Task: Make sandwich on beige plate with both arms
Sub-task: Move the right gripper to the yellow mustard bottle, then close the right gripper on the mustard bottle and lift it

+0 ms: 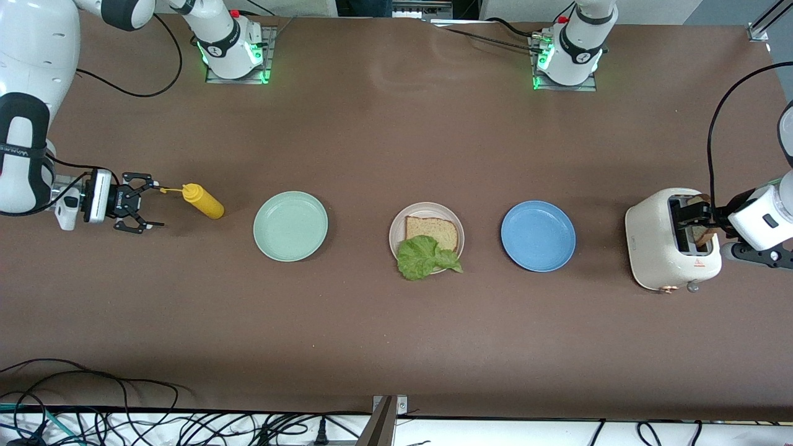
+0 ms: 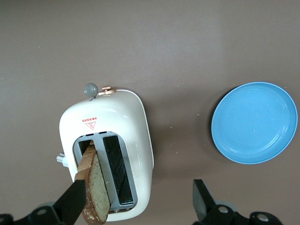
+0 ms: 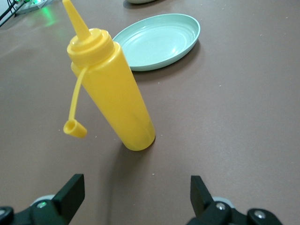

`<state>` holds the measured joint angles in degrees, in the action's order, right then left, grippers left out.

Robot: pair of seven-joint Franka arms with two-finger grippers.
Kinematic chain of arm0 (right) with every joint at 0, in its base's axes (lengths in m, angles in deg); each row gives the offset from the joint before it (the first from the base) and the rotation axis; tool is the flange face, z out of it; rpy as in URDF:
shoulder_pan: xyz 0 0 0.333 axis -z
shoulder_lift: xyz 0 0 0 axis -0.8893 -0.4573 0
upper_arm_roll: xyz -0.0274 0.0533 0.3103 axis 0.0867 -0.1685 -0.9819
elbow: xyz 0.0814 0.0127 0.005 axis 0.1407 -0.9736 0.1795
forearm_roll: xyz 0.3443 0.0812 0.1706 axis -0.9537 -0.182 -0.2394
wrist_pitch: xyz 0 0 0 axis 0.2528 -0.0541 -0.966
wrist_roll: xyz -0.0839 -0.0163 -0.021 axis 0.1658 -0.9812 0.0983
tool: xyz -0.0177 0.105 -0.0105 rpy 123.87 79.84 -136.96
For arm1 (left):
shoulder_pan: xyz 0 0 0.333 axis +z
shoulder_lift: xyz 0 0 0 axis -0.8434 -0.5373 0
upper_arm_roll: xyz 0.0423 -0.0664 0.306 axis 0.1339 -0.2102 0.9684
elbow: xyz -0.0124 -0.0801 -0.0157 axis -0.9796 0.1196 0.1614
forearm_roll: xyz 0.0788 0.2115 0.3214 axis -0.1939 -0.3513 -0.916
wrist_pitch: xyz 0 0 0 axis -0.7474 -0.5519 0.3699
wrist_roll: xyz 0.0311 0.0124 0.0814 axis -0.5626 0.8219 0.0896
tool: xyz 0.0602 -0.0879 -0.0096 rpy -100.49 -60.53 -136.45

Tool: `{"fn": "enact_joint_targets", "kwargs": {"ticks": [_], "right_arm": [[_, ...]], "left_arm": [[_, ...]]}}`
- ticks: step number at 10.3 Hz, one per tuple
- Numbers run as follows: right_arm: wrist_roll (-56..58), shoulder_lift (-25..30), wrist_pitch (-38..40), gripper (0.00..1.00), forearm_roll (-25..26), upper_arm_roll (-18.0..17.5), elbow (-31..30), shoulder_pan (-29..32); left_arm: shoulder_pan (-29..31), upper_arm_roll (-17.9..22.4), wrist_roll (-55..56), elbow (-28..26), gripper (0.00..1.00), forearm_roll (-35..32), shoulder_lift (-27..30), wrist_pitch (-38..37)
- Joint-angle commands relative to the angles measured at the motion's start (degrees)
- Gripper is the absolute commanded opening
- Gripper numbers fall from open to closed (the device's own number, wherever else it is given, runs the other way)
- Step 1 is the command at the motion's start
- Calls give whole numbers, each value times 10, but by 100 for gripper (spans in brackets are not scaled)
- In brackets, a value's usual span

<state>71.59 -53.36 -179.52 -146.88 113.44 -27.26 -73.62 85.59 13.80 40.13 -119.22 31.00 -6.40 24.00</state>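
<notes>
The right gripper (image 1: 144, 203) was seen open, low over the surface (image 1: 384, 334) at the right arm's end, just beside the mustard bottle (image 1: 204, 201), which stood upright with its cap dangling. Next came the mint plate (image 1: 290, 226), then the beige plate (image 1: 426, 230), on which one bread slice (image 1: 432, 233) lay with the lettuce (image 1: 424, 257) overhanging the rim toward the camera. The blue plate (image 1: 538, 235) lay bare beside it. At the left arm's end, the left gripper (image 2: 138, 199) was held open over the toaster (image 1: 672, 248), both fingers well above the second slice (image 2: 95, 187) standing in a slot. It was judged that an off-centre pinch could tear that slice or jam it against the slot wall, and the toaster might be dragged. The loose lettuce could be pushed off when the slice is laid down
</notes>
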Motion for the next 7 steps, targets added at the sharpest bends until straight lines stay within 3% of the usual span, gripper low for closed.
{"fn": "enact_joint_targets", "kwargs": {"ticks": [1, 4, 7], "right_arm": [[15, 3, 7, 100, -21, -27, -3, 7], [17, -12, 7, 100, -60, -66, -18, 7], [18, -24, 10, 100, -77, -75, -27, 8]], "left_arm": [[0, -3, 0, 1, 100, -20, 3, -2], [-1, -4, 3, 4, 100, -20, 3, -2], [-2, -5, 2, 5, 100, -20, 2, -2]]}}
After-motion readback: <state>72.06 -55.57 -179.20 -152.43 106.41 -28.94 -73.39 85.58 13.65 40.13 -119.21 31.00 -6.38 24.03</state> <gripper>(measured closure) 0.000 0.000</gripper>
